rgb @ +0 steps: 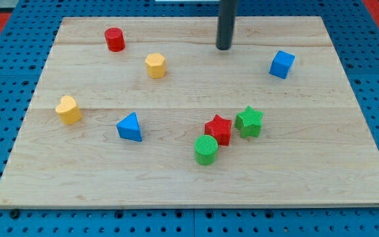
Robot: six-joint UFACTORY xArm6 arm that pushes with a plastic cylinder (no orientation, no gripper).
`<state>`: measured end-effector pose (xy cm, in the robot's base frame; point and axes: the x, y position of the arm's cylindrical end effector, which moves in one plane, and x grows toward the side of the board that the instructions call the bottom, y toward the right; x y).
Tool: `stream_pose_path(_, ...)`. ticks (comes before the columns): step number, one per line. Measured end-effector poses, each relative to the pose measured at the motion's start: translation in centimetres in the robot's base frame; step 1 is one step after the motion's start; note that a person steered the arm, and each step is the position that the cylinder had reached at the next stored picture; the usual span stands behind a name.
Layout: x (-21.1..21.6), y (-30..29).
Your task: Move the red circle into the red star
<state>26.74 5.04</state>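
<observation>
Red circle (114, 39) is sitting near the table's (189, 191) top left, well apart from the red star (218, 130). My tip (224, 47), clawless and holding nothing, is resting near the table's top middle.

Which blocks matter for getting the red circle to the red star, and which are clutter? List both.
Job: red circle, red star, my tip.
Lying about: green star, green circle, blue triangle, blue cube, yellow hexagon, yellow block.

No readable text, labels or numbers anywhere.
</observation>
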Motion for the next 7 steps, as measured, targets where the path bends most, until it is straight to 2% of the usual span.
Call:
stream_pose_path(1, -3.6, -4.4)
stream_pose_path(3, -5.8, -18.2)
stream_pose_path(4, -6.1, -22.4)
stream_pose_path(5, -0.4, -24.0)
stream_pose_path(6, 2.0, -19.5)
stream_pose_path(7, -1.7, -18.8)
